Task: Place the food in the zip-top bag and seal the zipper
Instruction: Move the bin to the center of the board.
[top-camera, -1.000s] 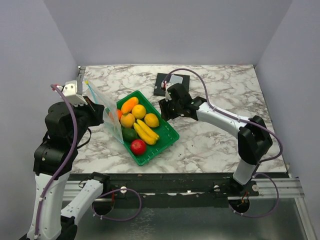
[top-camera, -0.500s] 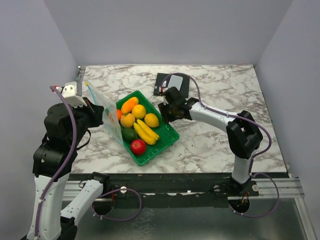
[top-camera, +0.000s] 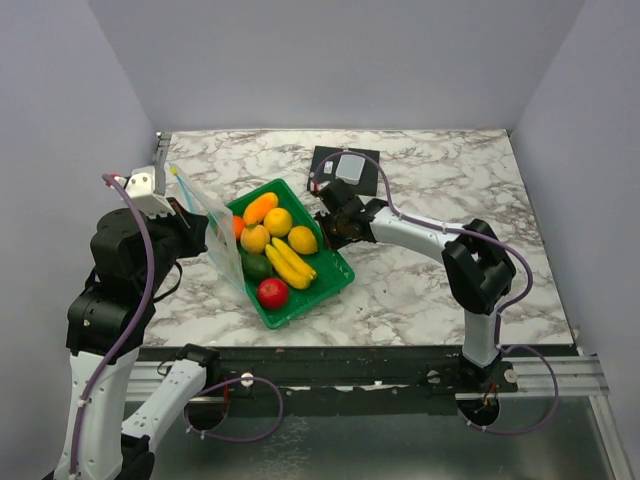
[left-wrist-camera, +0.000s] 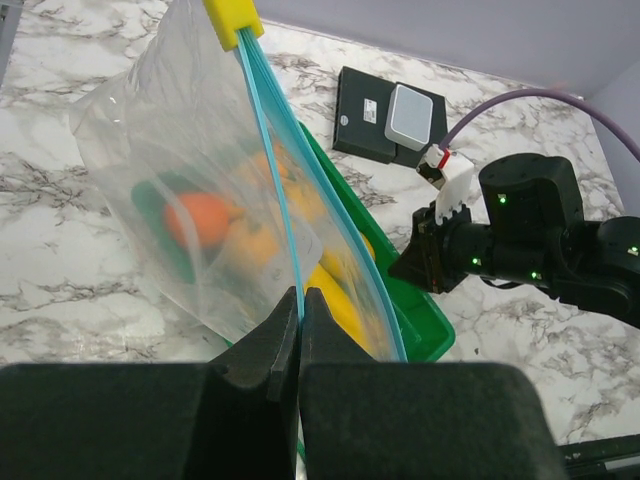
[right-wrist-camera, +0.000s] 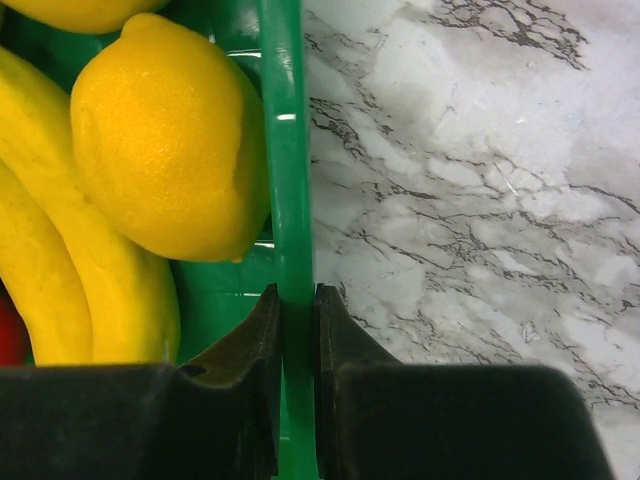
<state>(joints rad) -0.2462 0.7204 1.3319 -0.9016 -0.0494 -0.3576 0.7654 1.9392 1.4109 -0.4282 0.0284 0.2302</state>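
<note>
Fruit (top-camera: 290, 265) lay in the green tray (right-wrist-camera: 288, 120) as the right gripper (right-wrist-camera: 298, 300) clamped its rim and the left gripper (left-wrist-camera: 301, 305) pinched the zip-top bag (left-wrist-camera: 170, 170) by its mouth alongside; a slow, steady tilt toward the bag looked safest against spills.

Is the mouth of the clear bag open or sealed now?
Open: the two strips of the zipper spread apart below the yellow slider.

I'm working in a lab robot cell, not a home: blank grey walls (top-camera: 340, 60) box in a marble-print tabletop (top-camera: 430, 300), and the left arm (top-camera: 118, 250) and right arm (top-camera: 425, 235) bolt to an aluminium rail (top-camera: 560, 372).
</note>
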